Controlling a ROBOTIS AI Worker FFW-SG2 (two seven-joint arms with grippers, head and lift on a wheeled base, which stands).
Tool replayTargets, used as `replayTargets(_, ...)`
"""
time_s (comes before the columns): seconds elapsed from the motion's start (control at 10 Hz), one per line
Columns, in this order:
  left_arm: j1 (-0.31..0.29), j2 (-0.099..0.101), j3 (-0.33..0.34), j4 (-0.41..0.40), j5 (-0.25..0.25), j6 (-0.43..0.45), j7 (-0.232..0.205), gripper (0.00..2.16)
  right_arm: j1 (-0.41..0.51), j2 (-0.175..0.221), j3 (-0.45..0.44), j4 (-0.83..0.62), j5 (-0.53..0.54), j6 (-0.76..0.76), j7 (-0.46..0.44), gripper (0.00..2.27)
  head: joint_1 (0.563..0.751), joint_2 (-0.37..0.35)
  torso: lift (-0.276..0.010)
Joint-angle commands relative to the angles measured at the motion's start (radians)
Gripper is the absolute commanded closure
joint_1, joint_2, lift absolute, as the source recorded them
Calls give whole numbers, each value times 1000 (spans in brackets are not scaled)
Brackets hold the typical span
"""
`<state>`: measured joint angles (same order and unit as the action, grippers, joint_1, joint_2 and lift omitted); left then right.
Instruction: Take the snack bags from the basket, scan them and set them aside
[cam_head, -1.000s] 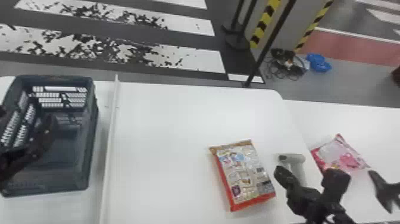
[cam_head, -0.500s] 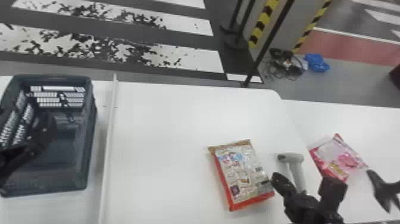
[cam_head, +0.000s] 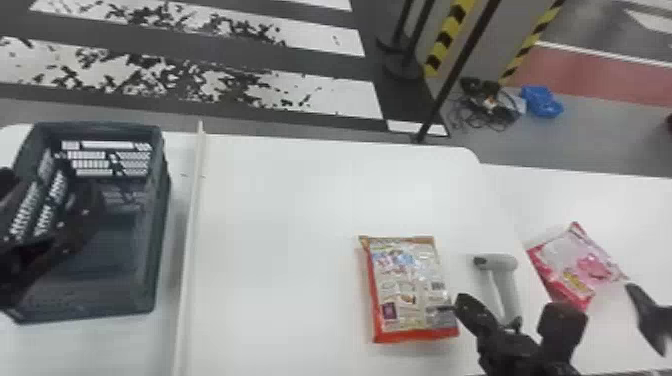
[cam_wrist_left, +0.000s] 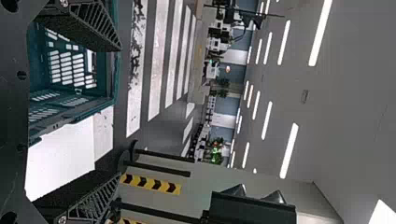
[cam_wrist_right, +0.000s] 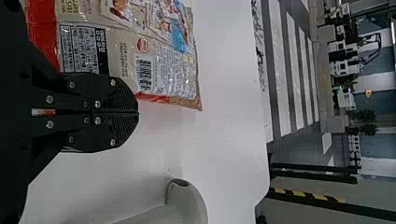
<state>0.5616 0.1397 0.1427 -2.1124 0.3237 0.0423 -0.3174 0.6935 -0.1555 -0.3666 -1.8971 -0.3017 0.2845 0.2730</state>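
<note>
**Our right gripper (cam_wrist_right: 138, 113) between snack bag and scanner**

We have the right gripper's two fingers pressed together with nothing between them. The orange-and-clear snack bag (cam_head: 410, 285) lies flat on the white table (cam_head: 280, 240) just to their left, reaching a little farther forward. Its long axis runs away from us, the far end leaning slightly left, and its barcode (cam_wrist_right: 144, 73) faces up on the side nearer these fingers. The grey handheld scanner (cam_head: 500, 261) lies just to their right, its handle pointing back toward us. The pink snack bag (cam_head: 575, 265) rests beyond the scanner, farther right.

Our left gripper (cam_wrist_left: 119, 112) is spread wide and holds nothing, at the slatted plastic basket (cam_head: 95, 126), well apart from the orange bag. The right arm is clearly nearer, so we judge the scan falls to it: open, shift right onto the scanner's handle, then bring it left over the barcode. Closing askew could twist the scanner.
</note>
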Motion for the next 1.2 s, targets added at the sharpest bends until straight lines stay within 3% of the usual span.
replayTargets(0.0,3,1,3,-3,3,0,0,53,4,2,2,-5,-2,0,0,2250,695,-238,-75)
replayTargets(0.5,14,3,11,-15,3,-3,-8,53,32,2,-67,-105,-77,-9,6,2250,695,-265,-75)
replayTargets(0.7,15,-2,8,-15,3,-3,-12,53,46,4,6,-135,-63,-12,6,2250,695,-242,-75)
replayTargets(1.1,32,-2,29,-18,17,-12,-19,53,-20,2,110,-40,23,-9,2,2250,695,-146,-75)
